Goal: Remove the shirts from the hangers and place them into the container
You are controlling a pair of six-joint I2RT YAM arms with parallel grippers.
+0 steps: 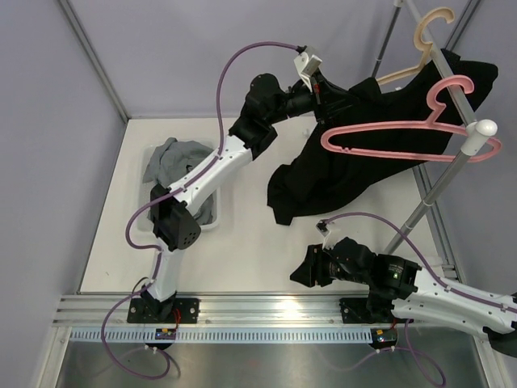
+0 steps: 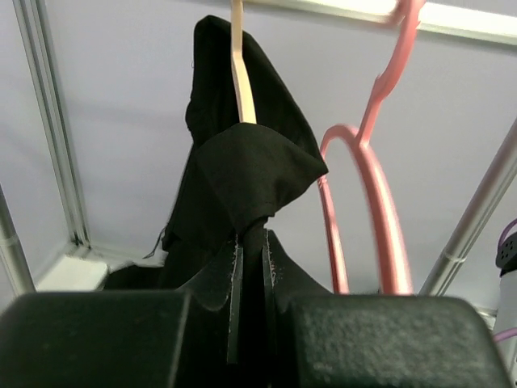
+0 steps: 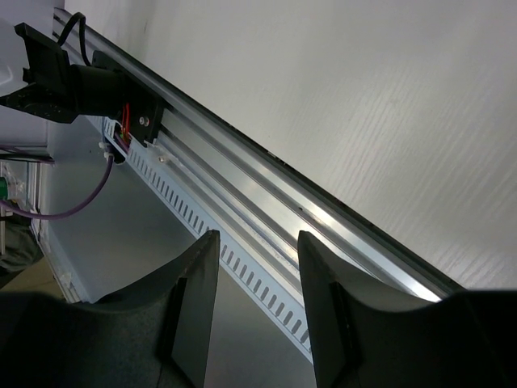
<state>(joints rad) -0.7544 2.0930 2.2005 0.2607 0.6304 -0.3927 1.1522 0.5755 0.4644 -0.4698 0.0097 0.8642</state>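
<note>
The black shirt [image 1: 347,174] is hanging from the tan wooden hanger [image 1: 401,74] on the rack rail [image 1: 452,89]. Its long axis is running diagonally in the top view, from the rail at upper right down to lower left, where its hem is touching the counter [image 1: 242,242]. The left end effector [image 2: 251,242] is reaching in from the shirt's upper left and is clamping a fold of the black cloth near the hanger. In its wrist view the cloth is rising in a peak just above the fingers. The pink hanger [image 1: 404,124] is hanging bare just beside it, across the front of the shirt.

The grey shirt [image 1: 182,158] is lying crumpled in the container [image 1: 148,174], well apart at the left. The right end effector [image 3: 258,242] is hovering low near the front rail [image 3: 266,202], with fingers apart and gripping nothing.
</note>
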